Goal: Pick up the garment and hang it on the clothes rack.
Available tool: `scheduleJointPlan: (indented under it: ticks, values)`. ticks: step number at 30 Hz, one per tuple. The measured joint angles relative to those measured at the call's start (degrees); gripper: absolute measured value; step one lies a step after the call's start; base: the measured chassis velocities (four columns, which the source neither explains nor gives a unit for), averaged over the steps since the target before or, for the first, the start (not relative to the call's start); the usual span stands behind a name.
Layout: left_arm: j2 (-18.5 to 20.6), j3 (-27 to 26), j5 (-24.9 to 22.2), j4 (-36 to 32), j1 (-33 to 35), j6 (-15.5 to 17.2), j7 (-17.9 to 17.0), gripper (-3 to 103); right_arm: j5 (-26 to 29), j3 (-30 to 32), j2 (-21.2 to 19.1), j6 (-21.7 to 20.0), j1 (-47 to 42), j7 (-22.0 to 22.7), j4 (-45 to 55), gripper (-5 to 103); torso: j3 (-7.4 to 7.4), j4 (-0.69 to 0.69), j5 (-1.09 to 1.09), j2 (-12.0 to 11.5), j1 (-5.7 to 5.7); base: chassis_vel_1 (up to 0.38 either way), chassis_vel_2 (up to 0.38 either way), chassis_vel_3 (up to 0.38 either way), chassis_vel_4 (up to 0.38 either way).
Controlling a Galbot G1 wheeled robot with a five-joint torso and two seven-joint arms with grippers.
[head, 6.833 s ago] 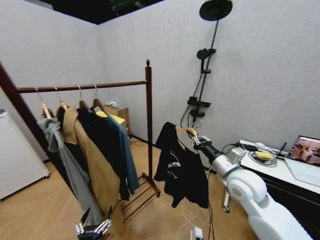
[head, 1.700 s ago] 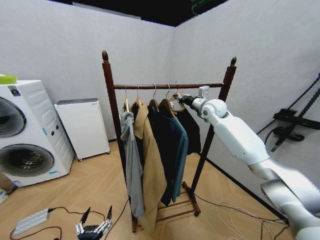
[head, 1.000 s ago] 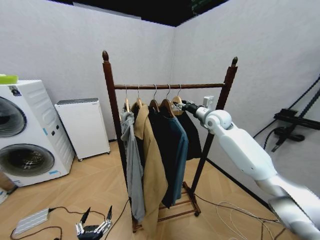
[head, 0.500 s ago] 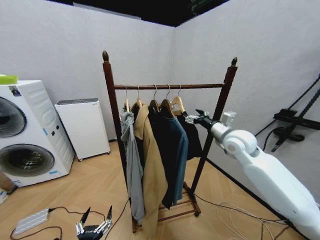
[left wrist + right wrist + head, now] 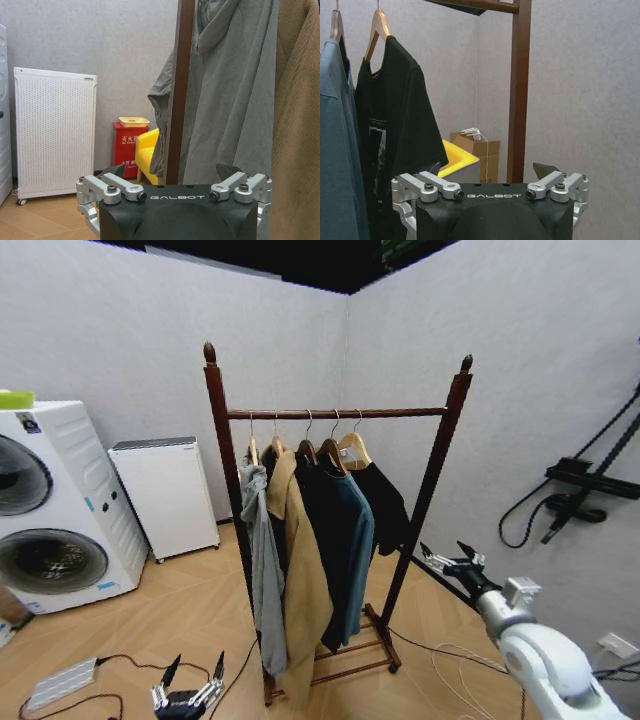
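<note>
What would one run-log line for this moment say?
garment: on clothes rack | right gripper: open, empty, beside rack | left gripper: open, low, idle

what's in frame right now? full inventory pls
clothes rack: 1, dark reddish-brown, centre of room
garment: 1, black, on pale hanger, right end of the bar
blue coat: 1, beside the garment
tan coat: 1, mid-bar
grey top: 1, left end
washing machine: 1, white, far left
white cabinet unit: 1, by back wall
left gripper: open, low near floor
right gripper: open, right of rack, holding nothing
</note>
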Motion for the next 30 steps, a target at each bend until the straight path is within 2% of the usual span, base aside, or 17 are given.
scheduleJointPlan:
  ticks: [5, 17, 30]
  values:
    - [0.0, 0.0, 0.0, 0.0, 0.0, 0.0, 0.0, 100, -2.37, 0.19, 3.56, 1.31, -1.02, 0.06, 0.78, 100, 0.0, 0.01, 0.0, 0.0, 0.0, 0.0, 0.0, 0.0, 0.0]
    - [0.0, -0.01, 0.0, 0.0, 0.0, 0.0, -0.01, 100, -4.68, 0.92, 8.14, 3.01, -3.51, 0.26, 3.65, 100, 0.01, 0.01, 0.0, -0.01, 0.0, 0.0, 0.0, 0.0, 0.0]
    - [0.0, 0.0, 0.0, 0.0, 0.0, 0.0, -0.01, 100, -5.47, 1.3, 9.11, 4.78, -5.0, 0.22, 4.62, 100, 0.01, 0.0, 0.0, -0.01, 0.01, -0.009, -0.079, -0.075, -0.012]
